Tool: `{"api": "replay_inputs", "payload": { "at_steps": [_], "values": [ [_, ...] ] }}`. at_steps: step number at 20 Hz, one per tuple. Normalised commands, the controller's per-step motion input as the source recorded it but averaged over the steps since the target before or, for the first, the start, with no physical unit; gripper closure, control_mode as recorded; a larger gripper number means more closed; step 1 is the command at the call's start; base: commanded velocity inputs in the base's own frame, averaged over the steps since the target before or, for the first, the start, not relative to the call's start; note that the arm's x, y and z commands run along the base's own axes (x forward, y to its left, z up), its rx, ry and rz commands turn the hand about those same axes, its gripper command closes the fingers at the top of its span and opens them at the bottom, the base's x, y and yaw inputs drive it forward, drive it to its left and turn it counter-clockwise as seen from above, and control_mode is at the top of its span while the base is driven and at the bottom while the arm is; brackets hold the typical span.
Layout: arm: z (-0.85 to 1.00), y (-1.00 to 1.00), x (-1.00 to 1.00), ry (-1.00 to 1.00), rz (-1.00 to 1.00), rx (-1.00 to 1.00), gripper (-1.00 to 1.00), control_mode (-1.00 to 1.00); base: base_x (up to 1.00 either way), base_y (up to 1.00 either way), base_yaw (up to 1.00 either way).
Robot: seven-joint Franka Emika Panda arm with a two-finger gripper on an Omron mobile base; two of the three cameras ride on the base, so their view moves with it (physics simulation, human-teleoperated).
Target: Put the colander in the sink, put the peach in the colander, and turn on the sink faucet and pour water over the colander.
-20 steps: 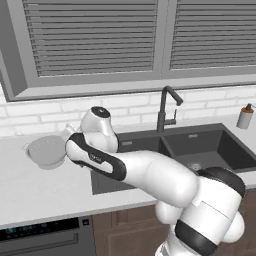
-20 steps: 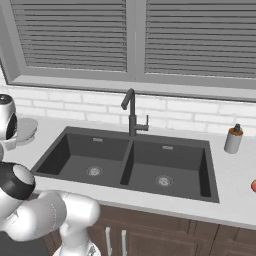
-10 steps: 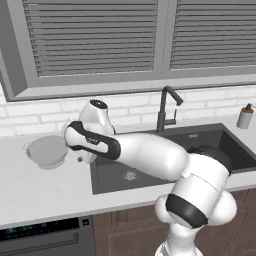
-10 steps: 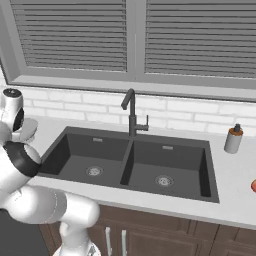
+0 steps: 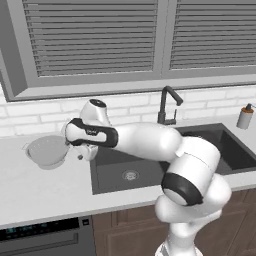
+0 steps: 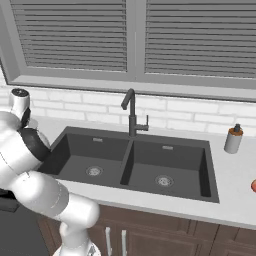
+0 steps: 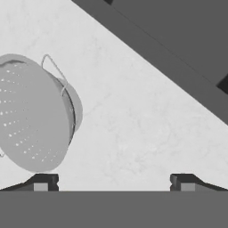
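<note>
Hovering with my gripper (image 7: 113,180) wide open and empty, I see the colander (image 7: 33,113) upright on the counter (image 7: 133,124), off to one side of my fingers, away from the sink (image 7: 178,40)

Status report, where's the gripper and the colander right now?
Gripper open, empty, above counter beside the colander. Colander upright on counter, left of sink, not grasped. Nothing between gripper and colander.
</note>
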Motion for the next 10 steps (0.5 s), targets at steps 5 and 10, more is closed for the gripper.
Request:
{"api": "replay_inputs", "payload": {
  "at_steps": [5, 10],
  "values": [
    [-0.25, 0.16, 0.23, 0.00, 0.06, 0.00, -1.00, -1.00, 0.00, 0.00, 0.00],
    [-0.25, 0.22, 0.23, 0.00, 0.06, 0.00, -1.00, -1.00, 0.00, 0.00, 0.00]
  ]
}}
